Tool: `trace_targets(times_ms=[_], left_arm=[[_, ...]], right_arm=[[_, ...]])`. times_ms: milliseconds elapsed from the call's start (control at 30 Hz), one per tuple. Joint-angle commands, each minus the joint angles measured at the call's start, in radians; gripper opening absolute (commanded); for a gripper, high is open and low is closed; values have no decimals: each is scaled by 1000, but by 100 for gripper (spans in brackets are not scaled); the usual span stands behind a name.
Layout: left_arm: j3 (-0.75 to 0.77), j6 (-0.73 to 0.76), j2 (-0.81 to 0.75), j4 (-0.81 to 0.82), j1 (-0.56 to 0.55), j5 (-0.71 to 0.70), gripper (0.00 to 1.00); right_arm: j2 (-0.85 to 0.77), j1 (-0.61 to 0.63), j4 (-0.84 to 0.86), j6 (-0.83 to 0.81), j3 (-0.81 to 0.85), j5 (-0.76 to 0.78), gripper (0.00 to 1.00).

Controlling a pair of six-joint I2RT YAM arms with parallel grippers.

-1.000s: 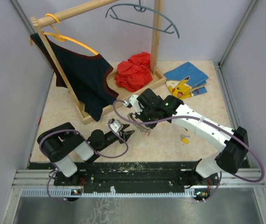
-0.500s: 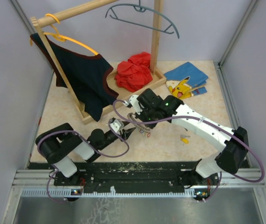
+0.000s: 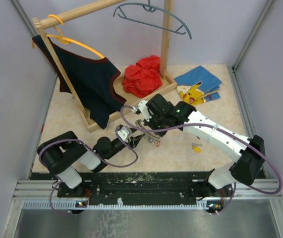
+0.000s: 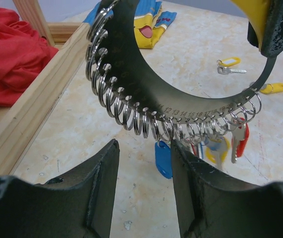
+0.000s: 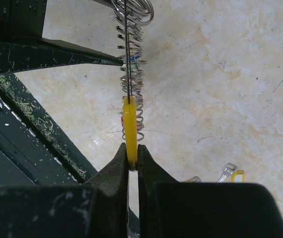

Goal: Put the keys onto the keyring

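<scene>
Keyring [image 4: 146, 96] carries several keys [image 4: 238, 141]; right gripper [image 5: 133, 166] pinches it, left gripper [image 4: 143, 163] spread, empty. Yellow-tagged key [image 3: 196, 147] lies loose on table [image 4: 82, 124], 4 o'clock.

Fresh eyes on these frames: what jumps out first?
The keyring, a dark crescent edged with a row of silvery rings, hangs above mid-table, pinched by its yellow tab in the right gripper. A few keys with coloured tags dangle from one end, and the left gripper gapes open close by. At the back, a wooden rack carries a dark top.
</scene>
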Motion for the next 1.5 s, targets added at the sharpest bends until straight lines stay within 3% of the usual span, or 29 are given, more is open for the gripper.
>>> trace_targets(times_ms=[0, 667, 800, 933, 1067, 1267, 1467], left_arm=[[14, 17, -33, 281, -5, -26, 51], [41, 19, -26, 281, -6, 19, 49], [44, 20, -14, 281, -5, 21, 39], [31, 24, -21, 280, -5, 23, 15], [3, 24, -41, 264, -5, 26, 8], [-34, 10, -127, 101, -5, 45, 0], [22, -26, -265, -317, -5, 69, 0]], right_arm=[[-58, 14, 41, 13, 22, -7, 0], [-56, 13, 59, 16, 7, -22, 0], [-59, 13, 62, 17, 3, -22, 0], [-67, 13, 70, 17, -18, -16, 0], [-78, -9, 97, 26, -67, -27, 0], [-108, -75, 191, 45, -168, -115, 0], [-130, -102, 337, 62, -294, -215, 0]])
